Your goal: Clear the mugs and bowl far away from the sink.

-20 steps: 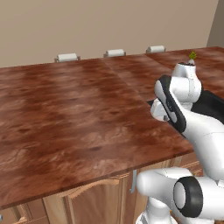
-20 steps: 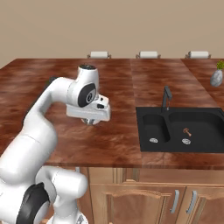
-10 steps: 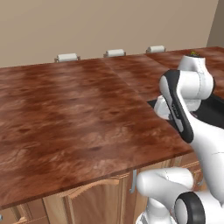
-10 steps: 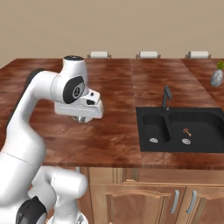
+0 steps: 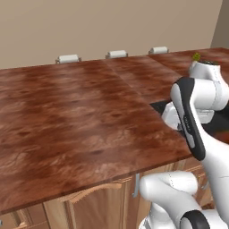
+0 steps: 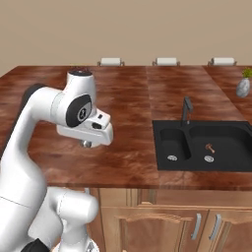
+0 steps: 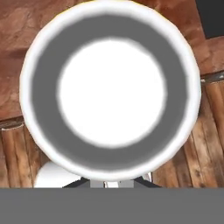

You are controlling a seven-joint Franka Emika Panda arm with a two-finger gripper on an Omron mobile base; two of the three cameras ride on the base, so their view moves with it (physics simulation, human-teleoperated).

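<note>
**Q:** Gripper (image 7: 113, 181) status?

**A:** Jaws closed. In the hand view the dark tips sit at the near rim of the white mug (image 7: 111, 92), which appears to be clamped by its handle. The mug is seen from above as a smooth white rim, a grey inner wall and a flat white floor.

**Q:** Position?

**A:** The hand hangs over the counter (image 6: 128, 98), near its front edge and well left of the sink (image 6: 206, 147).

**Q:** Surfaces?

**A:** The counter is glossy reddish-brown wood grain. The sink is a matte black rectangle with two basins, each with a round metal drain. A slim dark faucet (image 6: 186, 109) stands behind the divider. A small grey vase (image 6: 243, 86) stands at the far right.
</note>
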